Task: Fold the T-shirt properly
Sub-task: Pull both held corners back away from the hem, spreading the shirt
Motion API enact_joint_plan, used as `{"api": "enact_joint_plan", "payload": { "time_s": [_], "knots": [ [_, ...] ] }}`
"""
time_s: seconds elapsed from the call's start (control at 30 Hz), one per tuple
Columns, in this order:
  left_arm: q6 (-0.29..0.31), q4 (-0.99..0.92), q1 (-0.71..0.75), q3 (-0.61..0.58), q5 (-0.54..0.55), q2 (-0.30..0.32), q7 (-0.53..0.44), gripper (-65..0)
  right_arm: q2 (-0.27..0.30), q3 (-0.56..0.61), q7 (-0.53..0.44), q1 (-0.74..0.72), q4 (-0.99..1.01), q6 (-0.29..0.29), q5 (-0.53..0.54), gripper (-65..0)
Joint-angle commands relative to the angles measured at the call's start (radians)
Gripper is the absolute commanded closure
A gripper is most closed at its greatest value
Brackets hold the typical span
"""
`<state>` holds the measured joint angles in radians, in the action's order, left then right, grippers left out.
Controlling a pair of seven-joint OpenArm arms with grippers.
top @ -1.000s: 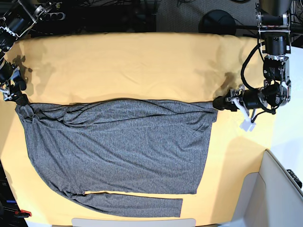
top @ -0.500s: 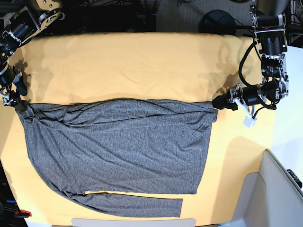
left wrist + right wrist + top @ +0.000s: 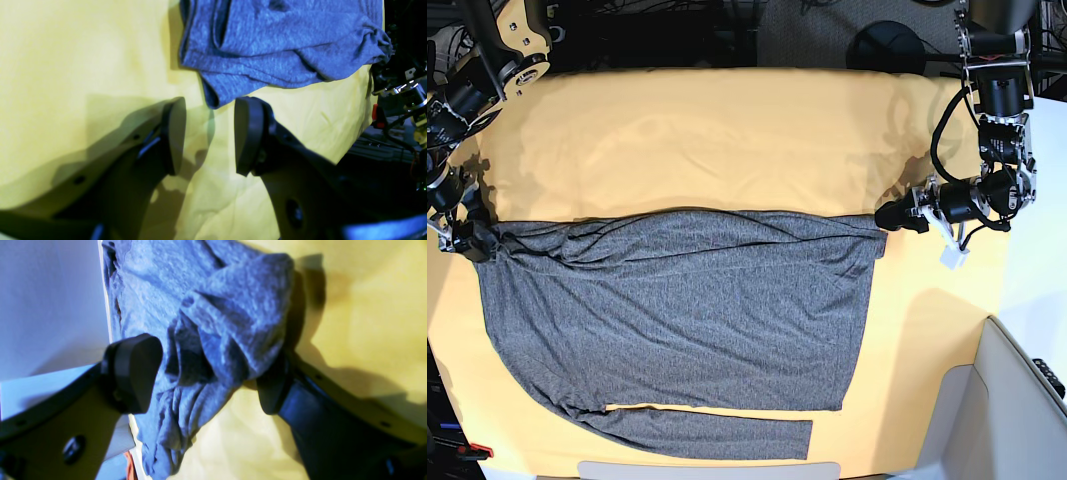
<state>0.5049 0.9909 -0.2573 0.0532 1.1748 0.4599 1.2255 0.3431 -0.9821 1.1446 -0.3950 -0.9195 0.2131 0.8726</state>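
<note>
T-shirt (image 3: 677, 320) is lying spread on the yellow worktop (image 3: 727, 140), one fold made; both jaws are standing apart at its far corners, the right gripper (image 3: 206, 373) straddling bunched cloth, the left gripper (image 3: 208, 133) just beside, gripping nothing.

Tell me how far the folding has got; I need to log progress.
Done: the heather-grey knit T-shirt lies folded once on the yellow-orange table cloth, one sleeve along the near edge. In hand: the left end effector is open just off the shirt's corner; the right end effector stands open around bunched fabric at the other corner. Left: the sleeve and the further folds.
</note>
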Motion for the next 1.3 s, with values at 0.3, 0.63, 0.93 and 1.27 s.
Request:
{"api": "enact_joint_plan", "payload": {
  "time_s": [0.3,0.63,0.93,1.27],
  "knots": [
    [-0.002,0.001,-0.023,0.006,-0.009,0.009,-0.002,-24.0,0.030,0.005,-0.024,-0.008,-0.008,0.003,-0.080,0.0],
    [-0.001,-0.129,-0.109,0.006,-0.006,-0.046,0.000,-28.0,0.004,0.005,-0.022,-0.005,-0.008,0.003,-0.082,0.0],
    [-0.002,-0.148,-0.139,0.006,-0.009,-0.102,0.000,-28.0,-0.011,0.005,-0.021,-0.005,-0.008,0.003,-0.082,0.0],
    [-0.004,-0.198,-0.150,0.004,-0.009,-0.106,-0.056,-6.8,-0.008,0.033,-0.021,0.008,-0.008,0.003,-0.082,0.0]
  ]
}}
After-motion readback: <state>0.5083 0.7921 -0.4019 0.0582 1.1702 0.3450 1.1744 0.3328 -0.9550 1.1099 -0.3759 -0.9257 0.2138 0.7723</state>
